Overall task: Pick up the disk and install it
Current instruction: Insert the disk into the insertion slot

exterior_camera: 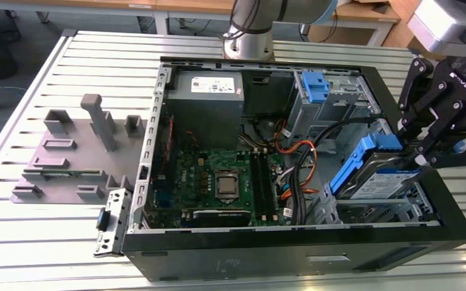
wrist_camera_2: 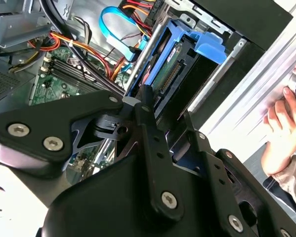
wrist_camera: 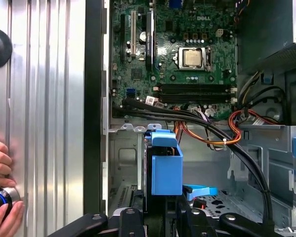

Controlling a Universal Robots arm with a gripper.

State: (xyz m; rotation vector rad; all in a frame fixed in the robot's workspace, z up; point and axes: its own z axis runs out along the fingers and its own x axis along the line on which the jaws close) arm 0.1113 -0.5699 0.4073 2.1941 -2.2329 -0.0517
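The disk, a silver drive with a white-and-blue label in a blue carrier bracket, hangs tilted over the metal drive bay at the near corner of the open computer case, on the exterior view's right. My gripper is shut on the disk's upper end. In the second wrist view the gripper pinches the disk, whose circuit-board side and connector face the camera. In the first wrist view the disk's blue carrier stands just beyond the gripper.
Inside the case lie the green motherboard, a grey power supply box, a tall blue latch piece and loose cables beside the bay. A grey fixture sits on the slatted table. A person's hand rests outside the case.
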